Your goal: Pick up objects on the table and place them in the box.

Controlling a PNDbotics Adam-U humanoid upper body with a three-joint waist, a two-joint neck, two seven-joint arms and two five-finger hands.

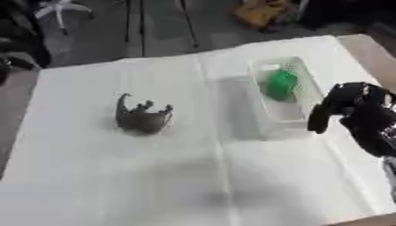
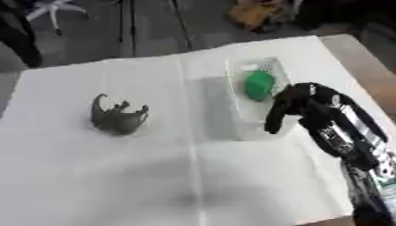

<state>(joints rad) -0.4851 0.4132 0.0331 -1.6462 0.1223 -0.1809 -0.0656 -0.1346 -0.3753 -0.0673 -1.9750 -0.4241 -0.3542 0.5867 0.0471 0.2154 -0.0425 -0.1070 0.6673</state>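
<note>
clear box (image 1: 298, 121): holds green object (image 1: 281, 84) | grey figure (image 1: 142, 117): on table left of box, unpicked | right hand (image 2: 298, 108): beside box's right wall, fingers curled, empty | step: between placements | next: reach left past box, grasp figure

A white sheet (image 1: 154, 176) is covering the bench (image 1: 379, 57), whose bare brown edge is showing beyond the right hand (image 2: 309, 110). A clear box (image 1: 282, 95) is sitting on the sheet just beside that hand, and a grey figure (image 1: 142, 115) is lying well apart, to the hand's left.
</note>
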